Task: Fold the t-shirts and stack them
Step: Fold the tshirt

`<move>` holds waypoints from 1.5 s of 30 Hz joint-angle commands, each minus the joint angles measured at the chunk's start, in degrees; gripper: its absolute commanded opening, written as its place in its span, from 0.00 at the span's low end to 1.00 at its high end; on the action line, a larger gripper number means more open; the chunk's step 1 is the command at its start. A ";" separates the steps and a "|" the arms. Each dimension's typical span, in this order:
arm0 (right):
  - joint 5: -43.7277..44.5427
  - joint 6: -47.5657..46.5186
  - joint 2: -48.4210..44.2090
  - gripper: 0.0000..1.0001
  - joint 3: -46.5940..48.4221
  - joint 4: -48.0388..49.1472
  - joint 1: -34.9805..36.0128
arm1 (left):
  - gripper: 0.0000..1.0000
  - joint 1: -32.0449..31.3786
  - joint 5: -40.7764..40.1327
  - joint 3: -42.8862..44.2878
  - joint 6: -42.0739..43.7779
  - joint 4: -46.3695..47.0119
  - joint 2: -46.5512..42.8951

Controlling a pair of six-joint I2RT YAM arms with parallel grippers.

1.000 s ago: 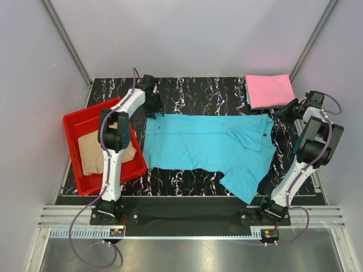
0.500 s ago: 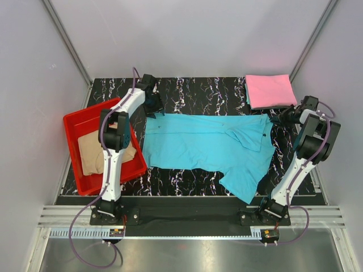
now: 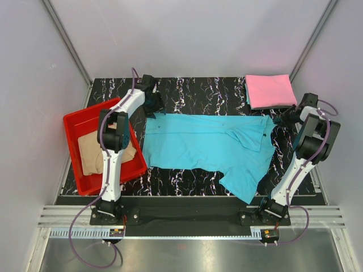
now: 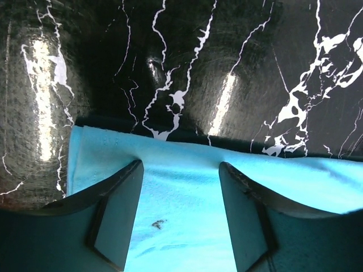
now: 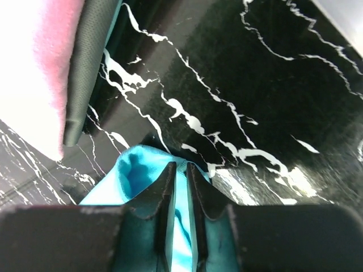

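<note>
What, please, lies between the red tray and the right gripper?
The turquoise t-shirt, spread on the marble table, fills the stretch from the red tray to the right gripper; the top external view shows it.

On my left, a red rectangular plastic tray (image 3: 82, 126) sits at the left edge of the black, white-veined marble-look tabletop (image 3: 204, 90). Pale grey panel walls (image 3: 187, 34) enclose it, and ribbed aluminium rails (image 3: 193, 212) run along my near side.
</note>
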 commanded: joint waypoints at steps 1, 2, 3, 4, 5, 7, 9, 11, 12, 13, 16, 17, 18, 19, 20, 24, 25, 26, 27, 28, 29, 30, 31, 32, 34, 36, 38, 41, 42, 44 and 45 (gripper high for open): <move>5.23 -1.94 -3.09 0.22 2.00 -3.75 -0.32 | 0.65 0.21 1.36 3.88 1.31 -4.31 -0.66; 5.58 -1.76 -3.79 0.24 2.44 -4.63 -0.24 | 0.66 0.21 1.19 5.30 1.75 -5.46 -0.83; 7.59 -1.67 -5.71 0.25 2.97 -7.07 0.03 | 0.67 0.21 0.84 6.27 2.45 -6.17 -1.27; 9.17 -1.67 -6.69 0.29 4.10 -8.49 0.64 | 0.67 0.29 0.57 6.89 2.72 -7.05 -2.67; 10.84 -1.93 -7.66 0.29 4.64 -11.55 0.99 | 0.68 0.29 0.48 7.16 2.98 -7.06 -3.64; 14.10 -2.64 -10.47 0.31 5.69 -14.47 2.65 | 0.69 0.29 0.13 6.55 3.42 -6.36 -6.61; 17.42 -5.18 -13.53 0.31 5.52 -17.62 4.94 | 0.69 0.29 2.31 4.62 3.25 -5.65 -8.56; 22.35 -8.08 -15.30 0.31 4.82 -20.62 9.50 | 0.69 0.21 4.43 2.25 3.42 -4.69 -11.20; 21.94 -9.66 -17.40 0.29 4.30 -20.63 11.17 | 0.69 0.21 6.18 1.19 3.68 -3.55 -13.12; 21.06 -12.89 -18.47 0.29 2.29 -20.20 13.02 | 0.69 0.21 6.98 -0.99 3.86 -3.10 -14.01; 18.42 -19.74 -21.72 0.27 -1.05 -18.62 22.50 | 0.70 0.56 10.14 -5.47 4.12 -1.96 -16.82; 16.33 -21.26 -22.16 0.25 -1.77 -18.00 26.97 | 0.70 0.82 10.76 -6.80 4.04 -1.78 -17.53; 16.31 -22.58 -22.43 0.23 -2.38 -17.65 29.19 | 0.70 0.91 11.46 -8.12 4.12 -0.91 -18.32; 16.48 -26.33 -22.52 0.21 -4.39 -16.86 31.12 | 0.70 1.00 11.82 -11.00 4.12 -0.47 -19.98; 17.87 -28.72 -22.87 0.19 -6.15 -13.63 33.06 | 0.70 1.17 12.25 -12.42 3.86 0.15 -20.95; 21.58 -35.33 -24.62 0.17 -10.91 -9.13 39.66 | 0.70 1.61 15.24 -19.19 3.42 2.61 -27.09; 21.49 -36.81 -24.89 0.18 -11.78 -8.34 39.67 | 0.70 1.61 15.33 -21.38 3.42 3.05 -28.24; 20.19 -37.79 -24.98 0.19 -12.14 -7.72 39.67 | 0.70 1.70 15.07 -22.45 3.33 3.31 -29.39; 19.22 -38.93 -25.24 0.20 -12.41 -7.45 39.67 | 0.70 1.70 14.38 -23.50 2.98 4.27 -30.53; 18.42 -39.98 -25.07 0.20 -12.76 -7.45 39.84 | 0.70 1.70 14.46 -25.95 2.55 5.24 -32.72; 16.94 -41.73 -24.89 0.21 -12.85 -7.62 39.76 | 0.70 1.87 14.46 -26.93 1.76 6.12 -33.70; 16.57 -42.36 -24.46 0.21 -12.85 -7.71 39.84 | 0.70 1.88 14.63 -27.81 1.32 7.35 -35.10; 16.48 -43.06 -24.28 0.21 -13.11 -7.71 40.02 | 0.70 1.88 15.07 -28.86 1.14 7.79 -35.46; 16.74 -43.33 -24.19 0.21 -13.29 -8.15 40.11 | 0.70 1.96 15.42 -28.96 0.96 7.97 -35.64; 16.75 -43.77 -23.75 0.20 -13.55 -8.68 40.19 | 0.70 1.96 16.21 -28.18 1.13 7.27 -35.38; 16.31 -44.39 -23.31 0.21 -13.64 -9.47 40.54 | 0.70 2.14 16.48 -27.65 1.40 6.75 -34.94; 16.74 -44.65 -22.79 0.21 -13.81 -10.08 40.89 | 0.70 2.58 16.83 -27.56 1.31 6.83 -34.85; 17.89 -45.70 -21.73 0.21 -14.25 -10.70 41.42 | 0.70 3.02 17.62 -27.82 1.05 6.92 -35.11; 17.98 -45.79 -21.12 0.21 -14.17 -10.96 41.51 | 0.70 3.02 17.45 -27.82 1.05 7.01 -35.29; 19.29 -46.23 -20.59 0.20 -14.17 -11.14 41.60 | 0.70 3.02 17.27 -28.00 0.96 7.01 -35.55; 19.29 -46.15 -20.15 0.20 -14.17 -11.14 41.69 | 0.70 3.11 17.27 -28.00 0.96 7.09 -35.64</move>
